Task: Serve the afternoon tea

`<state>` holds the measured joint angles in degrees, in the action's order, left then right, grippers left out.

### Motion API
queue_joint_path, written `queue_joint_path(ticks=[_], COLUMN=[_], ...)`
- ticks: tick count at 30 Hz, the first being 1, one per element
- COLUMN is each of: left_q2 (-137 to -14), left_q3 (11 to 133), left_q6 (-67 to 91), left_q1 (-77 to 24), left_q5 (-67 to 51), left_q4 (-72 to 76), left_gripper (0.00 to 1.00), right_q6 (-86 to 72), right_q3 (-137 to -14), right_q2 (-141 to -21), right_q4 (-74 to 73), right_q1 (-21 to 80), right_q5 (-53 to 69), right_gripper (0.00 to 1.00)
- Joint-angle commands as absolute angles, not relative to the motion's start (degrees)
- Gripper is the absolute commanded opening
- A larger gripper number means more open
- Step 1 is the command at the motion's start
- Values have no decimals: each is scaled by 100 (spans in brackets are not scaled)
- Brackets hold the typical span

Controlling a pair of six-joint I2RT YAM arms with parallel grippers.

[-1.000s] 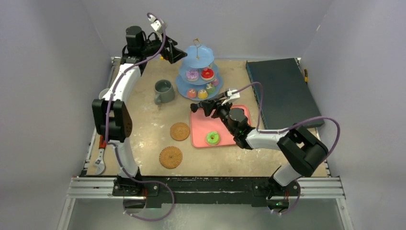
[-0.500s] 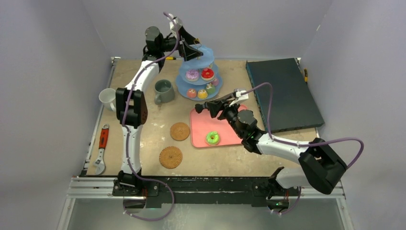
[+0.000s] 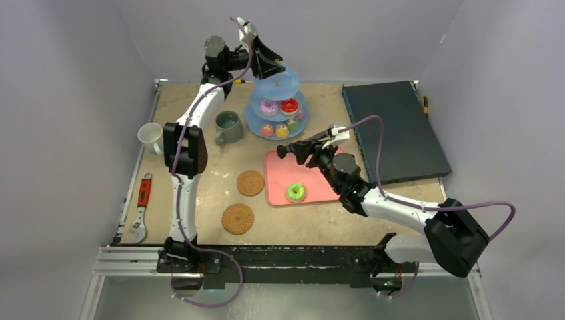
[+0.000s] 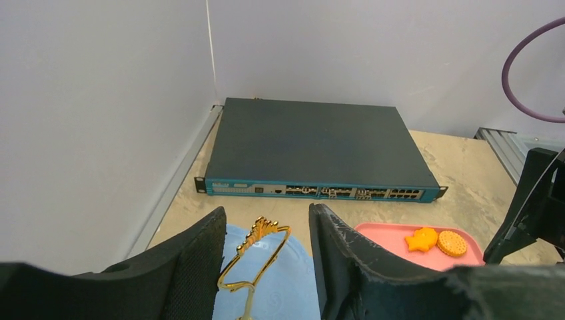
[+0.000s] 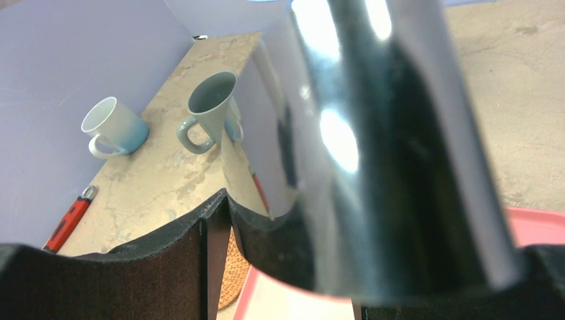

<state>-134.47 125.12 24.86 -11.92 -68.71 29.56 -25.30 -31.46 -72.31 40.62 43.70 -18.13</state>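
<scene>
The blue three-tier stand point(image 3: 252, 123) stands at the back centre with small doughnuts and cupcakes point(image 3: 268, 107) on its lower tiers. My left gripper point(image 3: 272, 65) is at its top, open, one finger on each side of the gold loop handle point(image 4: 263, 227), with a gap on the right side. My right gripper point(image 3: 308, 150) hovers over the pink tray, shut on a shiny metal thing. A green doughnut point(image 3: 296, 192) lies on the tray. The grey-green mug point(image 3: 228, 127) and white mug point(image 3: 150, 135) sit at the left. Two woven coasters point(image 3: 250, 183) point(image 3: 238, 218) lie in front.
The pink tray point(image 3: 276, 167) also holds an orange cookie point(image 4: 424, 240) and a round biscuit point(image 4: 452, 243). A dark network switch point(image 3: 393, 127) fills the back right. A red-handled wrench point(image 3: 142, 203) lies at the left edge.
My left arm swung right from behind the grey-green mug to the stand's top, and its jaws narrowed round the gold handle. My right arm moved a little to the right with the shiny metal thing.
</scene>
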Motion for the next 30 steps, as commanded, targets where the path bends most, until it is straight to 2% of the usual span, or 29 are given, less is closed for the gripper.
queue_joint_path(ticks=[1, 5, 14, 16, 19, 30], left_q2=[-13489, -13458, -13398, -13412, -13373, -13178], left_q3=[12820, 12808, 12663, 12667, 12642, 12490], left_q6=[2307, 2017, 1333, 1368, 1404, 1261], left_q1=[-1201, -1188, -1137, -1113, -1109, -1262], left_q5=[-6906, -6830, -6339, -6279, -6173, -5239], left_q4=[3152, 2839, 2211, 2250, 2314, 2610], left_gripper=[43, 36, 44, 37, 20, 1], right_q6=[-2560, -2542, -2519, -2522, -2541, -2575], right_q3=[-3160, -3197, -3242, -3237, -3227, -3091], right_q2=[-7014, -6989, -6970, -6977, -6980, -6847], right_q4=[4095, 4070, 4093, 4108, 4147, 4148], right_q1=[4351, 4333, 4282, 4272, 4265, 4258], right_q5=[-2012, -2013, -2005, -2011, -1988, -2051], right_gripper=[60, 60, 60, 60, 60, 59])
